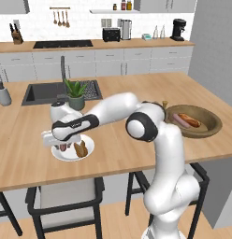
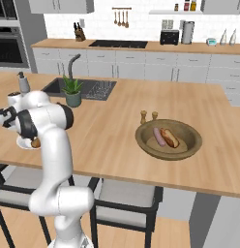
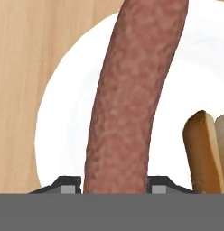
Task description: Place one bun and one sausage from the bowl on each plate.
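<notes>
While bowl holds sausage, plate holds bun.

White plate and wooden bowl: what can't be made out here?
- Second plate: cannot be located.
- Sausage in the end effector: touching the white plate or above it, cannot tell; hand view too close.
- White plate, right base view: mostly behind the arm.
- Bowl, left base view: left rim partly behind the arm.

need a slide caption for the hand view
Claw shut on a reddish-brown sausage above the white plate, a bun already lying on it.
</notes>
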